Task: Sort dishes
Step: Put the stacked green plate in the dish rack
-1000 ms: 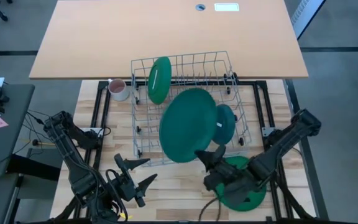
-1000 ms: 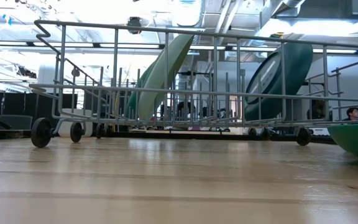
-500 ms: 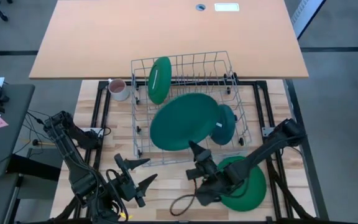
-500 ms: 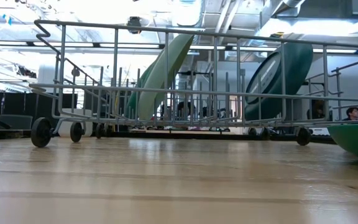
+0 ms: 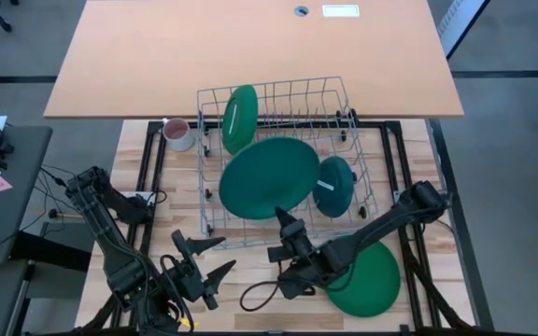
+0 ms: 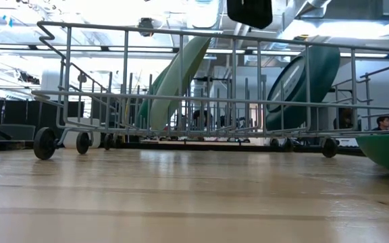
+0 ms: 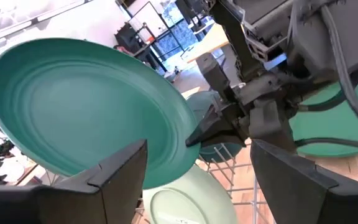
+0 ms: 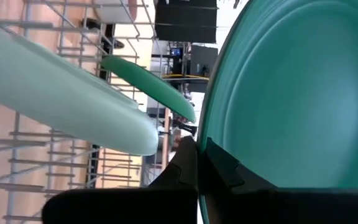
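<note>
Right gripper [image 5: 281, 220] pinching large green plate's [image 5: 269, 177] near rim.

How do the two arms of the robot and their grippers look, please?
Both arms are dark, almost black, jointed links. Each ends in two tapered, pointed dark fingers: left gripper, right gripper. A black cable loops beside the right arm; thin cables trail by the left arm's base.

Tan desk [image 5: 250, 56], grey floor [image 5: 512, 121]
</note>
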`<state>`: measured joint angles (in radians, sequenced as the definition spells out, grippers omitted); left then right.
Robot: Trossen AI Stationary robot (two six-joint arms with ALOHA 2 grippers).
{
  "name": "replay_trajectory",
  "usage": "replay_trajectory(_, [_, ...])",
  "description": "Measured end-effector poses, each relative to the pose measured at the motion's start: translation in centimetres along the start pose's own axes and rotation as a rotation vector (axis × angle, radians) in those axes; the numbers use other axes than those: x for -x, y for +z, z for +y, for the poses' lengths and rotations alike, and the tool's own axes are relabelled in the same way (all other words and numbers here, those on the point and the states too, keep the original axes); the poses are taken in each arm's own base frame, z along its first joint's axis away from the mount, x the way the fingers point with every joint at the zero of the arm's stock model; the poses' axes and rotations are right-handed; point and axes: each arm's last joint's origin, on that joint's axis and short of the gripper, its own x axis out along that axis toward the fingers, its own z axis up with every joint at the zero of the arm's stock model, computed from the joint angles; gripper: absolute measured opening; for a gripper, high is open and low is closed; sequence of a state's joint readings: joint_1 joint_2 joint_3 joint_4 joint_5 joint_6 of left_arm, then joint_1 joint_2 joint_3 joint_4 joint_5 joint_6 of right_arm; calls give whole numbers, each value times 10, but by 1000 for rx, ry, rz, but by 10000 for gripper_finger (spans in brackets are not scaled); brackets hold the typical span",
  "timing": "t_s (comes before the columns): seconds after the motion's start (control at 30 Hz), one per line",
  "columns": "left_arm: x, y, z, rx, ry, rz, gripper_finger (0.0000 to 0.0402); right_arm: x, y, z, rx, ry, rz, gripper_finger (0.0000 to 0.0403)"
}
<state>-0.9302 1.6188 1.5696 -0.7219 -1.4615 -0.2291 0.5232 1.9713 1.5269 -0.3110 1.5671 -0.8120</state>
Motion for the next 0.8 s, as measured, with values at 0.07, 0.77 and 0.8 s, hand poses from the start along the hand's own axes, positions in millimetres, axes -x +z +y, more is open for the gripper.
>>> replay_trajectory(0.07, [0, 0, 0, 0, 0, 0, 278, 0, 0, -1, -13, 2, -2, 4])
replay_trajectory(0.77, [0, 0, 0, -5, 0, 1, 278, 1, 1, -1, -22, 16, -20, 4])
replay_trajectory(0.8, [0, 0, 0, -5, 0, 1, 278, 1, 1, -1, -23, 19, -22, 4])
